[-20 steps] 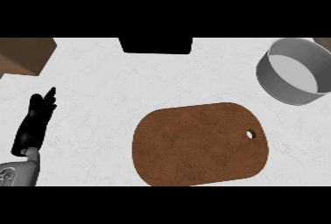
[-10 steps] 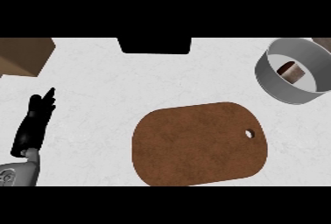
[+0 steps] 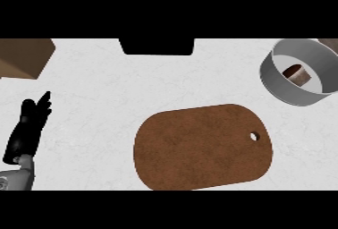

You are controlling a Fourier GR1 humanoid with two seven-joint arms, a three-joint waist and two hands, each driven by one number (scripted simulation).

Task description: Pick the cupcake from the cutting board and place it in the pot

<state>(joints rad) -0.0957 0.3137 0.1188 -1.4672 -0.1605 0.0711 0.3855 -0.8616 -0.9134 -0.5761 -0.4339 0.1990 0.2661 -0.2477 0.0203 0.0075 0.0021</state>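
The brown cutting board (image 3: pixel 201 147) lies at the lower middle of the counter with nothing on it; a small hole sits near its right edge. At the upper right stands the grey pot (image 3: pixel 298 85), and a brown cupcake (image 3: pixel 297 73) shows inside it against the white bottom. My left hand (image 3: pixel 27 129) rests open at the left edge, fingers straight and pointing up, far from both board and pot. My right hand does not show.
A brown wooden box (image 3: pixel 25 57) sits at the upper left corner. A dark rectangular block (image 3: pixel 157 46) lies at the top middle. Another brown object (image 3: pixel 329 43) peeks in behind the pot at the top right.
The view is nearly the same, but the cupcake inside the pot has come into sight. The left hand has shifted slightly to the left.
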